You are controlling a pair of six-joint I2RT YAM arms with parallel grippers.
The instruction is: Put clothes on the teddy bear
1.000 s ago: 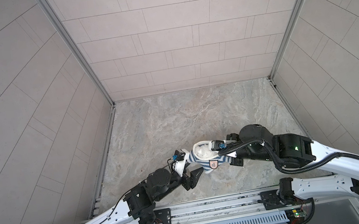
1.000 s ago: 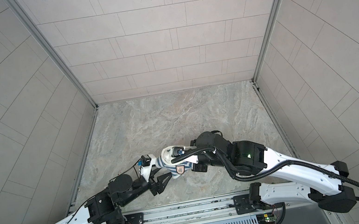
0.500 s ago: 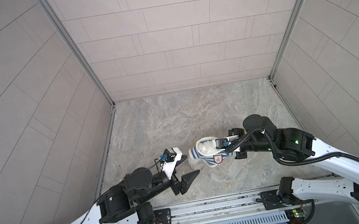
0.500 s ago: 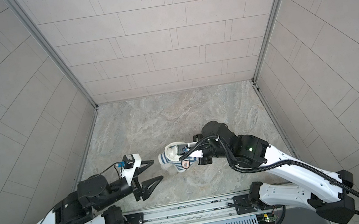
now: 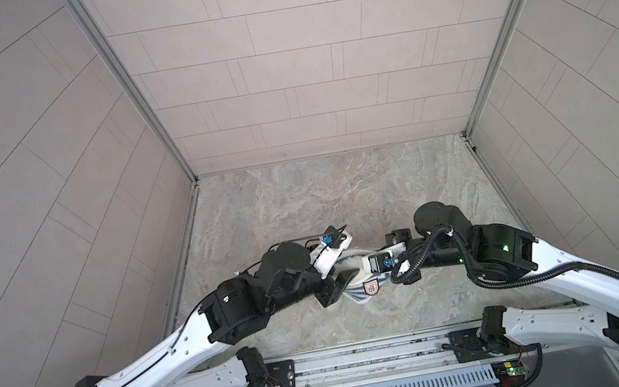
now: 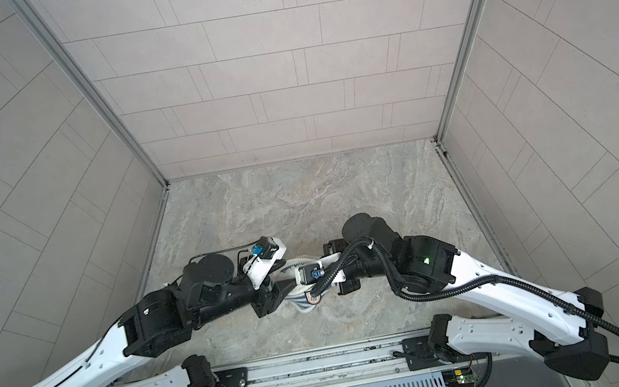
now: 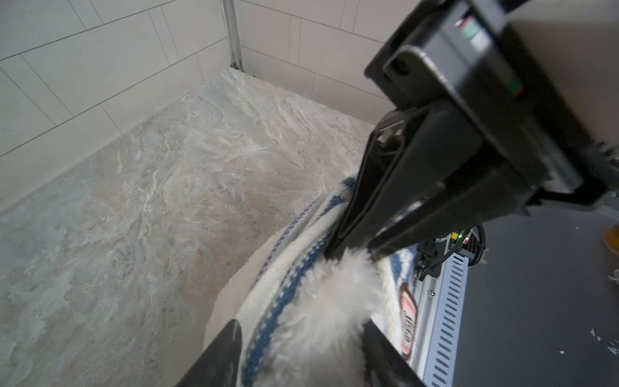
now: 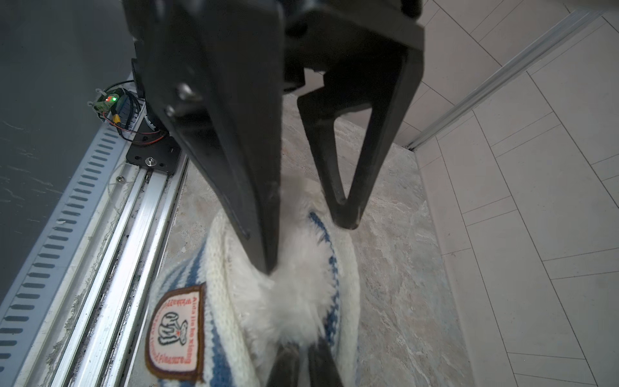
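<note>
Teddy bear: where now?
In both top views the teddy bear is at the table's front centre, inside the striped shirt, between left gripper and right gripper.

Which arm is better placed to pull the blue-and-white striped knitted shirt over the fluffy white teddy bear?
Left, probably. The left gripper has open jaws straddling the shirt rim, one finger inside against the teddy bear; the right gripper is shut on its fur, anchoring it.

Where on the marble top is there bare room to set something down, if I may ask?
Bare: the whole far half of the marble top, between the back wall and the teddy bear. Crowded: the near middle, where the left claw and right claw meet on the bear in its striped sweater.
</note>
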